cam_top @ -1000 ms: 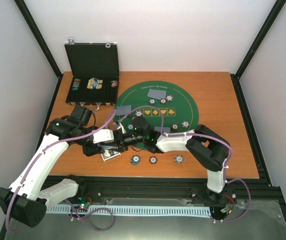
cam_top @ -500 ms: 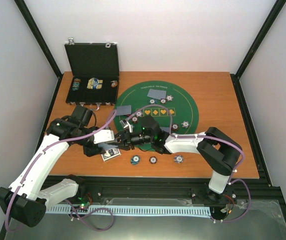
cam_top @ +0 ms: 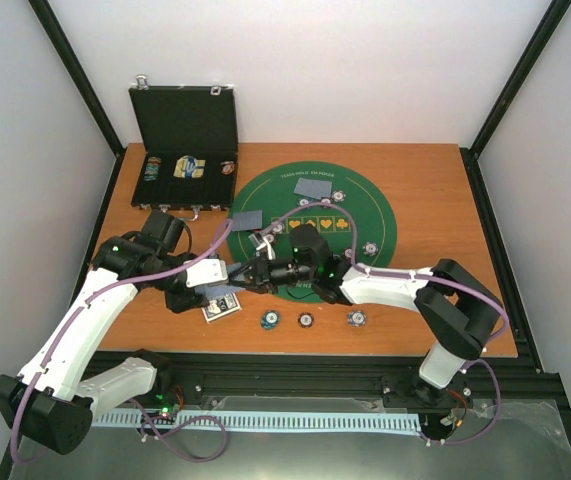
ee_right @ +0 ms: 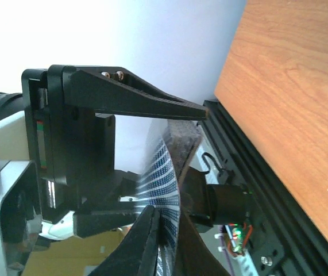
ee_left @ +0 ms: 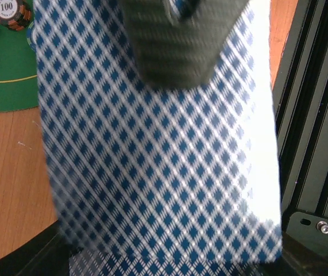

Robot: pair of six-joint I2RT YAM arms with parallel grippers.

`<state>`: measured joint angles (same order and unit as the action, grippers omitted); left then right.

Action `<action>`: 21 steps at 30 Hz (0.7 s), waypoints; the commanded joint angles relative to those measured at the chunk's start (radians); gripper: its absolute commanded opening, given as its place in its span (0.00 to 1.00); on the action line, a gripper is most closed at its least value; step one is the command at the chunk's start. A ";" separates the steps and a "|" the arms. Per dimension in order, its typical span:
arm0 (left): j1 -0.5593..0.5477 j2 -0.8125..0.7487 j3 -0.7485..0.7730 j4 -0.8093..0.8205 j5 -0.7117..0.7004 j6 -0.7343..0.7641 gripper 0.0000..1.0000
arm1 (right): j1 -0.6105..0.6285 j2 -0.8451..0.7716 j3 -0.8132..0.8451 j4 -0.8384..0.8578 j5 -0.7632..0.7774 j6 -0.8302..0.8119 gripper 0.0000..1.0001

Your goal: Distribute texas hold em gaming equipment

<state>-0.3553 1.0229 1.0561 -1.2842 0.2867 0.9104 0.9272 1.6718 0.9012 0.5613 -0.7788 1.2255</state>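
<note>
Left hand point(cam_top: 203, 290): clamped on a pack of playing cards point(ee_left: 164, 167), lower left of centre in the overhead view. The blue-diamond backs fill nearly all of its wrist view.
Right hand point(cam_top: 249, 276): fingers drawn together on the same pack, meeting the left hand tip to tip. In its own wrist view a patterned card bows between the two black fingers point(ee_right: 146, 106). I cannot tell whether it pinches one card or several.
Grey pad point(ee_left: 175, 46): ribbed, lying on the card back at the top centre of the left wrist view.
Loose cards point(cam_top: 315, 188): at least three, face down on the green mat point(cam_top: 375, 215). One is near the mat's top, another at its left rim, a third hidden under the right arm.
Poker chips point(cam_top: 306, 320): three in a row on the bare counter point(cam_top: 455, 300), just below the mat at bottom centre. More sit on the mat around the yellow suit marks. One marked 100 shows in the upper left corner of the left wrist view.
Case point(cam_top: 185, 120): black, lid raised, upper left of the counter. The small items in its tray are too small to name.
</note>
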 commanded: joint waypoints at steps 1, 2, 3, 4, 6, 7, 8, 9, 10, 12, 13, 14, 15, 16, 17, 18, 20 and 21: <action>0.001 -0.020 0.038 -0.002 0.015 0.005 0.15 | -0.041 -0.039 -0.038 -0.124 0.020 -0.037 0.05; 0.001 -0.020 0.039 -0.002 0.014 0.005 0.15 | -0.048 -0.049 -0.044 -0.132 0.018 -0.043 0.05; 0.001 -0.019 0.039 -0.003 0.014 0.005 0.15 | -0.055 -0.059 -0.050 -0.141 0.018 -0.048 0.04; 0.001 -0.018 0.041 -0.003 0.016 0.006 0.15 | -0.063 -0.075 -0.058 -0.149 0.019 -0.049 0.03; 0.001 -0.015 0.041 -0.002 0.017 0.005 0.15 | -0.079 -0.099 -0.083 -0.156 0.027 -0.047 0.03; 0.001 -0.014 0.041 -0.002 0.017 0.005 0.15 | -0.089 -0.111 -0.104 -0.150 0.028 -0.043 0.03; 0.001 -0.013 0.041 0.000 0.018 0.005 0.15 | -0.099 -0.122 -0.119 -0.147 0.026 -0.042 0.03; 0.001 -0.012 0.040 -0.001 0.019 0.003 0.15 | -0.111 -0.134 -0.134 -0.149 0.024 -0.046 0.03; 0.001 -0.011 0.039 -0.002 0.019 0.004 0.15 | -0.125 -0.146 -0.148 -0.157 0.019 -0.052 0.03; 0.001 -0.011 0.040 -0.003 0.016 0.004 0.15 | -0.178 -0.177 -0.169 -0.207 0.012 -0.087 0.03; 0.001 -0.011 0.042 -0.005 0.015 0.004 0.15 | -0.209 -0.195 -0.175 -0.252 0.010 -0.120 0.03; 0.001 -0.012 0.044 -0.006 0.013 0.004 0.15 | -0.244 -0.213 -0.182 -0.299 0.007 -0.154 0.03; 0.001 -0.013 0.044 -0.008 0.013 0.006 0.15 | -0.285 -0.228 -0.189 -0.351 0.003 -0.192 0.03; 0.001 -0.013 0.044 -0.008 0.011 0.006 0.15 | -0.324 -0.240 -0.193 -0.402 -0.001 -0.230 0.03; 0.001 -0.014 0.044 -0.008 0.009 0.007 0.15 | -0.366 -0.250 -0.189 -0.469 0.002 -0.282 0.03; 0.001 -0.015 0.044 -0.009 0.009 0.007 0.15 | -0.403 -0.255 -0.176 -0.588 0.022 -0.347 0.03; 0.001 -0.017 0.042 -0.010 0.008 0.008 0.15 | -0.460 -0.253 -0.147 -0.722 0.068 -0.476 0.03; 0.001 -0.017 0.041 -0.010 0.007 0.007 0.15 | -0.479 -0.248 -0.136 -0.776 0.105 -0.520 0.03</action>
<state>-0.3553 1.0225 1.0561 -1.2842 0.2840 0.9108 0.5259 1.4345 0.7284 0.1017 -0.7547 0.9615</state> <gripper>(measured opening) 0.654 0.029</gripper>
